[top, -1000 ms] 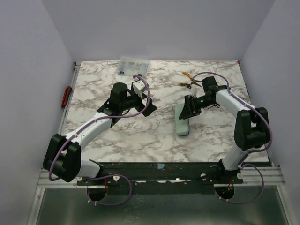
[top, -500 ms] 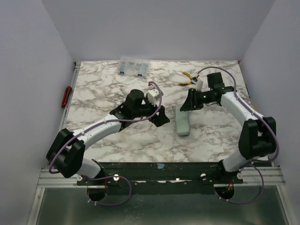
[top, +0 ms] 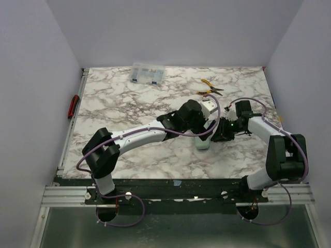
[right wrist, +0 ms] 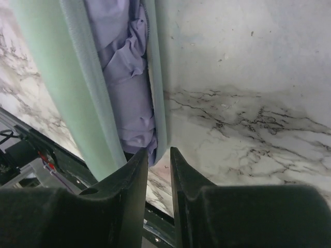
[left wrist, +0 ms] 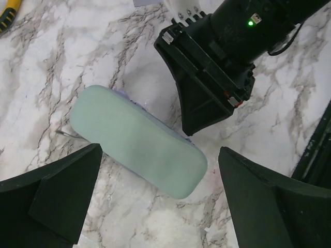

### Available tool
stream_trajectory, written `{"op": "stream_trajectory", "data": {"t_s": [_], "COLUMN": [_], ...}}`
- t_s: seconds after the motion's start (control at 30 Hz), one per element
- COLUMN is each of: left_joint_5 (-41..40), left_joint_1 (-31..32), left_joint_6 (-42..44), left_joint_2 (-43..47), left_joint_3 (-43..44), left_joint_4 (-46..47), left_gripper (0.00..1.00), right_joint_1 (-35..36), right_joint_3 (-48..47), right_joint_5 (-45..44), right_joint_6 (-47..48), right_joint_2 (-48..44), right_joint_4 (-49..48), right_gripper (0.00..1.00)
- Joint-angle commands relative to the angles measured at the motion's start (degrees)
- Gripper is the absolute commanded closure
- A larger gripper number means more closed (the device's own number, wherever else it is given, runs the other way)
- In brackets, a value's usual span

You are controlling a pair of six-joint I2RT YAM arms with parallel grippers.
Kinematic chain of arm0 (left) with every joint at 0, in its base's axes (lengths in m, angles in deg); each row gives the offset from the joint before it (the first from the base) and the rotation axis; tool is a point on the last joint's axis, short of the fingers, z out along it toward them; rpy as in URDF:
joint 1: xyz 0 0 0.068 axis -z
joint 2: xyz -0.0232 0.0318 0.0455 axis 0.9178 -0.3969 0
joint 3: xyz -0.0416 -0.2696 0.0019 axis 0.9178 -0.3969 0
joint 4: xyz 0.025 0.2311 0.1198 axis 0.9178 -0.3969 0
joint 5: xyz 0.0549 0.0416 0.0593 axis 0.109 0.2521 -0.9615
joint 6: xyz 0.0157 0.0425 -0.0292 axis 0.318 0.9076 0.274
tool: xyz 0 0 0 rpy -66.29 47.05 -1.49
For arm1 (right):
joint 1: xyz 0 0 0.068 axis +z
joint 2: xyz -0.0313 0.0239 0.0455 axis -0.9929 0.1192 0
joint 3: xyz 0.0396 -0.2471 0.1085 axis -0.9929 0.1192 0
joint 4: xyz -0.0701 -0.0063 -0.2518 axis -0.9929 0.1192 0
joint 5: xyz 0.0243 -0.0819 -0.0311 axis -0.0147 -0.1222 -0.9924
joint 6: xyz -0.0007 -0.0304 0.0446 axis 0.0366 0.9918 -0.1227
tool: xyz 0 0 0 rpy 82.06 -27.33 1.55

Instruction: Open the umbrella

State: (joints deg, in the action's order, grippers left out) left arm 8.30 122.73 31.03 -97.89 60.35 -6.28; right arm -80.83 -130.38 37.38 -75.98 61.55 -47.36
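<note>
Umbrella [top: 202, 142], compact and folded, with bunched pale lavender fabric tucked inside a mint-green oblong sleeve, lies flat on the white and grey marble counter [top: 119, 103], right of centre and toward the near edge. Both arms meet over it. The left claw [left wrist: 160, 155] hangs above the umbrella with its two black fingers [left wrist: 62, 191] spread wide, and the sleeve lies in the open span between them. The right claw [right wrist: 158, 155] comes in low from the right side, its tips down near the counter at the sleeve's long open edge, close to one end. Its fingers [right wrist: 124, 196] stand narrow, with only a slim gap between them. The sleeve's rim and the tip of the lavender fabric reach the mouth of that gap, but whether they are pinched cannot be told. In the left wrist view, the right claw's black finger stands just beside the sleeve's far edge, touching or nearly so. Well apart, at the far side of the counter, lie yellow-handled pliers [top: 209, 87] and a clear plastic compartment box [top: 148, 72].
</note>
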Motion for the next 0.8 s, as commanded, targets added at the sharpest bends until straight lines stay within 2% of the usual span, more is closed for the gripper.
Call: {"op": "stream_trajectory", "data": {"t_s": [0.0, 0.37, 0.77], "left_joint_5": [-8.07, -9.00, -15.57], "left_joint_1": [0.00, 1.19, 1.54], "left_joint_6": [1.65, 3.86, 6.52], "left_joint_2": [-3.72, -8.36, -13.88], "left_joint_3": [2.68, 6.67, 11.97], "left_joint_4": [-6.23, -7.04, -9.08], "left_gripper": [0.02, 0.02, 0.02], "right_joint_1": [0.13, 0.14, 0.13], "right_joint_3": [-0.11, -1.01, -1.12], "right_joint_5": [2.74, 6.25, 7.48], "right_joint_6": [-0.31, -2.94, -3.97], "right_joint_2": [3.81, 9.90, 7.62], "right_joint_4": [-6.51, -14.24, -15.87], "right_gripper": [0.73, 0.72, 0.69]}}
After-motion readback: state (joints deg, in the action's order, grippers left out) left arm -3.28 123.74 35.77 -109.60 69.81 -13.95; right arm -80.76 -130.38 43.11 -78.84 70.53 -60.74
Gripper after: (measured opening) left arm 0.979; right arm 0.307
